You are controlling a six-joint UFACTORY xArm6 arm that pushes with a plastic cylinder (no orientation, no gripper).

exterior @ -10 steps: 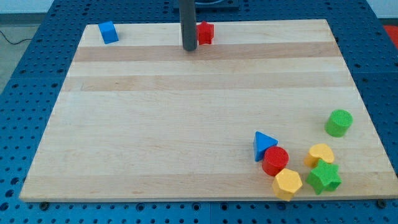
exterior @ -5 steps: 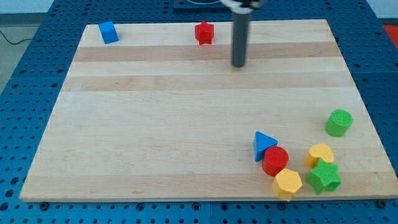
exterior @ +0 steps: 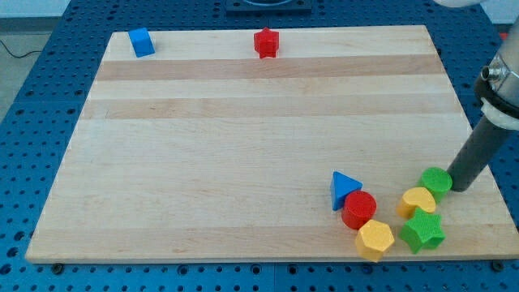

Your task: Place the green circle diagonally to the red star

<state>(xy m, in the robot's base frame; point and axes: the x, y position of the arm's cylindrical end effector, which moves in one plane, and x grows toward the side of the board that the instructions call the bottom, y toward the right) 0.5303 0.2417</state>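
Here, the green circle [exterior: 435, 181] is seen near the lower right corner of the wooden table [exterior: 243, 146], standing as a short round cylinder on its flat face; being round, it shows no long axis and no pointing direction that can be made out. My tip [exterior: 460, 188] is placed against the circle's right side, with the dark rod slanting up and to the view's right from there. No pincer is carried by this arm, so no grasping state can be given; only the rod is seen.

Taking the green circle as the landmark, a yellow block [exterior: 418, 201] with a rounded outline is found touching it at its lower left, and a green star [exterior: 422, 232] lies just below that. Further to the left of the circle, a red round block [exterior: 358, 210] is set, with a blue triangle [exterior: 344, 188] touching it at its upper left and a yellow hexagon [exterior: 375, 239] touching it below.

The red star [exterior: 266, 42] is located well apart from the circle, far up and to the left, near the table's top edge. A blue cube [exterior: 142, 42] is seen further left along the same edge.

No writing, label or brand can be read on any block or on the table.
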